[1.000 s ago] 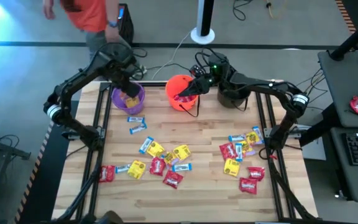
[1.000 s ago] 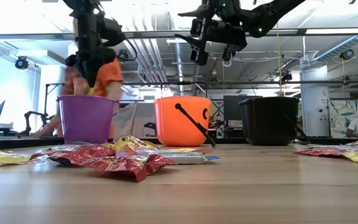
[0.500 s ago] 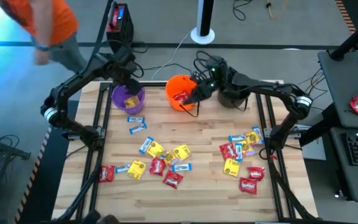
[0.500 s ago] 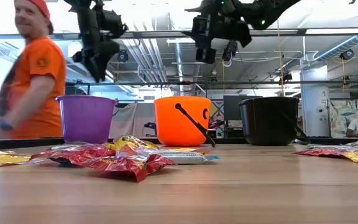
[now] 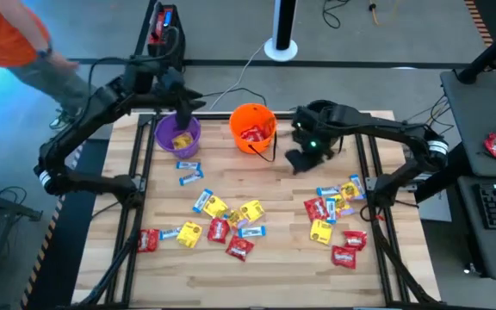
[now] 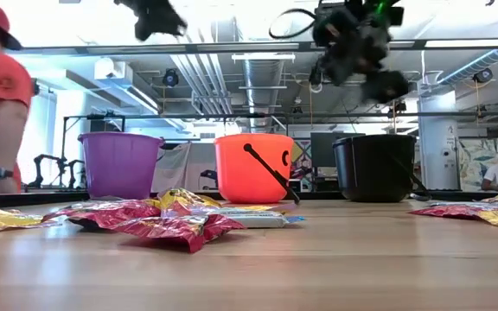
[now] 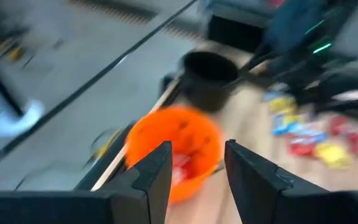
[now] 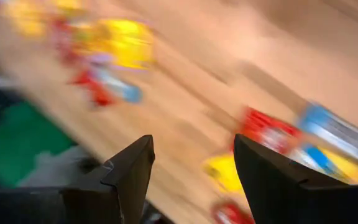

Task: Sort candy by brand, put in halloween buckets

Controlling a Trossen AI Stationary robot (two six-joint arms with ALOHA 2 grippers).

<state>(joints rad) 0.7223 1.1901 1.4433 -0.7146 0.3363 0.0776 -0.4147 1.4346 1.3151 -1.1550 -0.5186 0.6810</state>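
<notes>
Three buckets stand in a row at the table's far side: purple point(image 5: 177, 135), orange point(image 5: 252, 127) and black point(image 6: 377, 167), the black one largely hidden under my right arm in the high view. Yellow candy point(image 5: 180, 140) lies in the purple bucket and red candy point(image 5: 250, 134) in the orange one. Loose candy lies in two heaps, one at the middle point(image 5: 218, 220) and one on the right point(image 5: 338, 215). My left gripper point(image 7: 197, 168) is open and empty, high above the purple bucket's far rim point(image 5: 185, 110). My right gripper point(image 8: 194, 162) is open and empty, in the air between the orange bucket and the right heap point(image 5: 298, 160).
Two blue-and-white packets point(image 5: 189, 170) lie just near of the purple bucket. The orange bucket's black handle point(image 6: 271, 175) hangs down its near side. A person in an orange shirt point(image 5: 15, 39) stands beyond the table's far left corner. Bare wood point(image 5: 257, 275) runs along the near edge.
My left gripper has risen out of the purple bucket, well above its rim. My right gripper has left the place over the orange bucket and gone toward the table's right and near, toward the right heap. The person has walked off to the left.
</notes>
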